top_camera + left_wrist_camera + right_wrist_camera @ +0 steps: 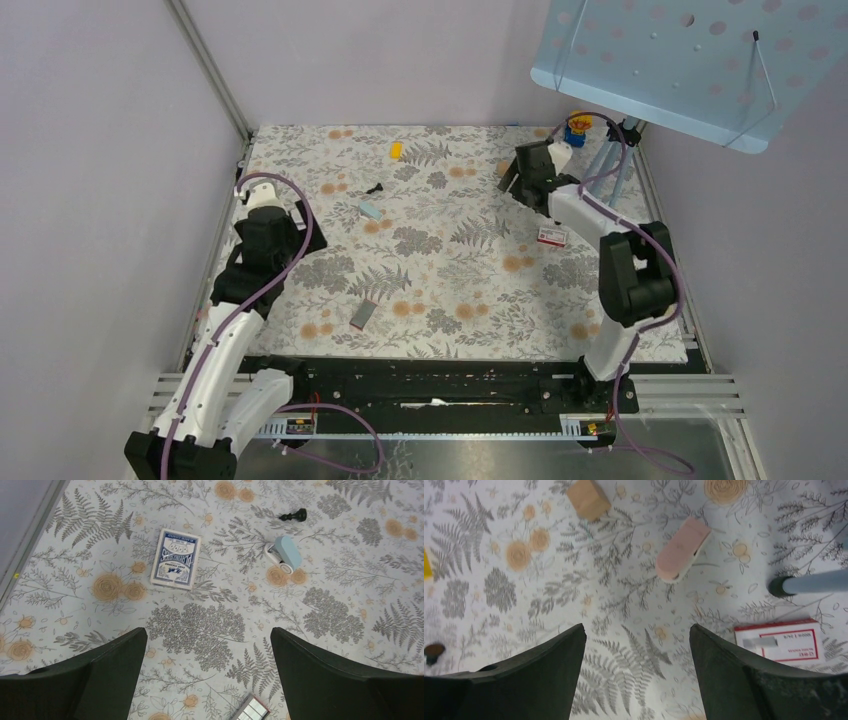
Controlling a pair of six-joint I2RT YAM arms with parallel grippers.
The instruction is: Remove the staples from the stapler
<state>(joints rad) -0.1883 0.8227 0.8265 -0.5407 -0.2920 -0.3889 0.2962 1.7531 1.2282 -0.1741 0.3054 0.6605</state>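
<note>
A small pink stapler point(681, 549) lies closed on the floral cloth in the right wrist view, ahead of my right gripper point(637, 627), which is open, empty and well apart from it. In the top view the right gripper point(512, 180) is at the far right and the arm hides the pink stapler. A small light blue stapler-like thing point(285, 554) lies ahead and right of my left gripper point(208, 632), which is open and empty; it also shows in the top view point(370, 210). The left gripper point(268, 232) hovers at the left side.
A red-and-white staple box point(780, 641) lies right of the right gripper, also in the top view point(551, 236). A wood block point(588, 499), card deck point(175, 558), black chess piece point(293, 515), grey flat thing point(363, 314), yellow piece point(395, 151). A blue stand's leg point(814, 582) is at the far right.
</note>
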